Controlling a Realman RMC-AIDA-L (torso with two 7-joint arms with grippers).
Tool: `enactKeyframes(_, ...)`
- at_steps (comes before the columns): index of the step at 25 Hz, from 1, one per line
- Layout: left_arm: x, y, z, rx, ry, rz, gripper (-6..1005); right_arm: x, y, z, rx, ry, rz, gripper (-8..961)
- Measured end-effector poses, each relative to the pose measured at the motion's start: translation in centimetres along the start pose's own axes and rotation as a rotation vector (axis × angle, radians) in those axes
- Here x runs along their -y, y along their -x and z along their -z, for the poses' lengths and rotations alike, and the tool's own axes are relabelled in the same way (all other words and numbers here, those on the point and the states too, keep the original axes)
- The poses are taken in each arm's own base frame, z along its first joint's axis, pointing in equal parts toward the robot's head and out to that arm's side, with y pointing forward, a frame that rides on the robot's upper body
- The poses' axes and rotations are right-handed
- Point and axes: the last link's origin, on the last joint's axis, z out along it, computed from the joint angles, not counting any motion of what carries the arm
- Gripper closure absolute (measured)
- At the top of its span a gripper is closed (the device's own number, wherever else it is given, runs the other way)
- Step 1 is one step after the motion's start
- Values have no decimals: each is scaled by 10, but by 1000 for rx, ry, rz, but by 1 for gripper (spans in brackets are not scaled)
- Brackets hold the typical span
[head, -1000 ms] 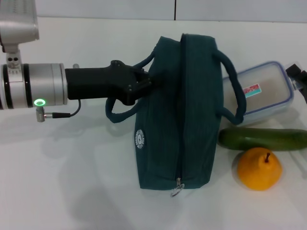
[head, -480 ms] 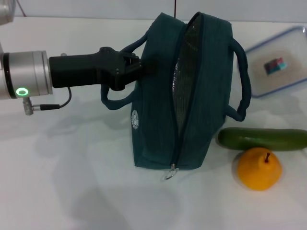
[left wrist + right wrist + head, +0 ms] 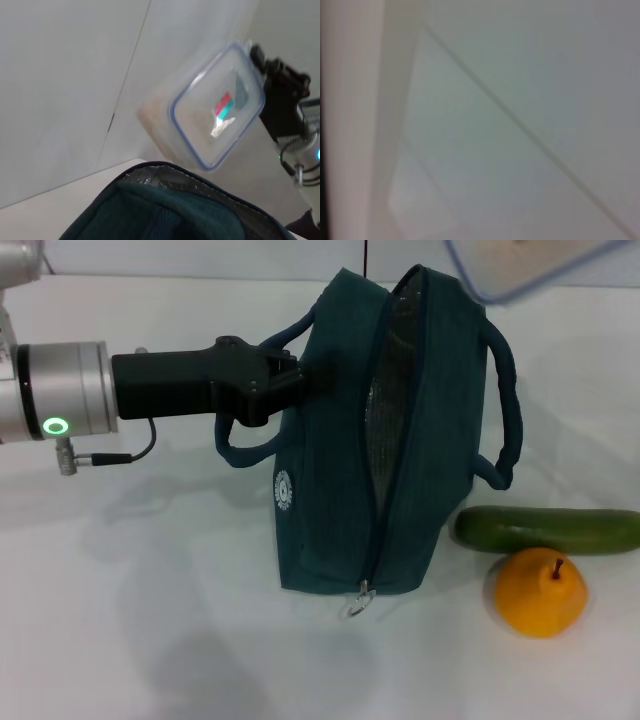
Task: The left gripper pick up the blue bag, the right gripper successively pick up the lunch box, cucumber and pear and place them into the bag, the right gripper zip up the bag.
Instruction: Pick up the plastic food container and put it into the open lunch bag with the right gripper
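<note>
- Head view: the left gripper is clamped on the side of the blue bag, at the base of one handle, and holds the bag upright on the white table. The zip is undone and the mouth gapes, showing the silver lining.
- Head view: the lunch box is off the table, at the upper edge of the picture, above and just beyond the bag's far end. The right gripper itself is out of this picture. The cucumber and pear lie on the table beside the bag, touching each other.
- Left wrist view: the lunch box hangs tilted above the bag's open rim, with the right gripper closed on one end of it.
- Right wrist view: only a pale, blurred surface shows; nothing can be placed from it.
- Risk: the mouth looks narrow against the box. A tilted descent could catch a corner on the rim or a handle and push the bag over.
- Risk: gripped at one end only, the box could swing or slip.
</note>
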Motion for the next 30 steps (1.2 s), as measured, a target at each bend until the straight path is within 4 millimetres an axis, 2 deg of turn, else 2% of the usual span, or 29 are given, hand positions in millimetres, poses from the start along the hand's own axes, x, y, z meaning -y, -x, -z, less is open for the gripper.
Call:
enactKeyframes(5, 3, 0, -6, 11, -15, -1, 957, -5, -7, -42, -62, 94, -8, 788)
enactKeyframes(6, 3, 1, -7, 14, -16, 0, 957, -5, -7, -42, -62, 94, -8, 785)
enactKeyframes(7, 3, 1, -9, 16, -16, -1, 957, -6, -11, -51, -92, 112, -10, 782)
enactKeyframes(10, 3, 2, -10, 20, -18, -1, 957, -8, -17, -53, -127, 121, -17, 774)
enactKeyframes(13, 3, 2, -10, 19, -19, 0, 957, -8, -25, -45, -172, 116, -28, 766)
enactKeyframes(19, 3, 4, -9, 18, -24, 0, 957, -6, -34, -9, -317, 81, 20, 749)
enactKeyframes(23, 3, 6, -9, 19, -24, 1, 957, -7, -38, 7, -389, 57, 29, 738)
enactKeyframes(27, 3, 7, -9, 18, -23, 8, 957, -7, -47, 12, -466, 50, 23, 727)
enactKeyframes(30, 3, 6, -9, 19, -22, 6, 957, -6, -57, 9, -545, 47, 18, 719)
